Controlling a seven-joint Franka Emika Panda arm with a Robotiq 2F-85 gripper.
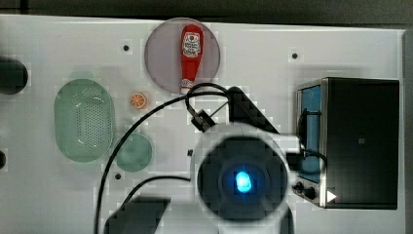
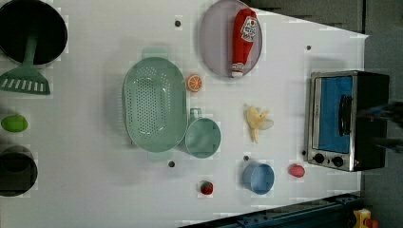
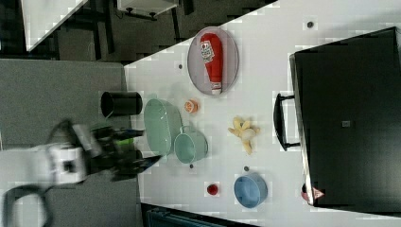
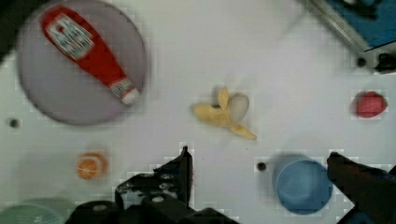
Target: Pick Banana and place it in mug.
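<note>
Nothing of the task is done yet, judging by how things lie. The banana (image 2: 257, 122), half peeled with its skin flaps spread, lies flat on the white worktop (image 2: 104, 199), and the mug (image 2: 203, 137) stands empty.

Taking the mug as landmark: in the left view the banana lies to the mug's right, near it but clearly apart, on bare worktop. The green perforated basket (image 2: 153, 104) sits just beside the mug on its other side, touching or almost touching it. The orange slice (image 2: 193, 82) lies above the mug, the blue cup (image 2: 258, 178) below and to its right, and the small red strawberry (image 2: 206, 188) below the mug. Farther from the mug than the banana stands the toaster oven (image 2: 347, 120); a ketchup bottle (image 2: 244, 41) rests on a grey plate (image 2: 211, 42) above the banana.

The hand (image 4: 259, 161) hangs above the worktop with its two fingers spread wide and nothing between them; in the wrist view the banana lies ahead of the fingertips, untouched.

All of it remains: descending over the banana, closing on it, carrying it across to the mug and letting it drop inside.
</note>
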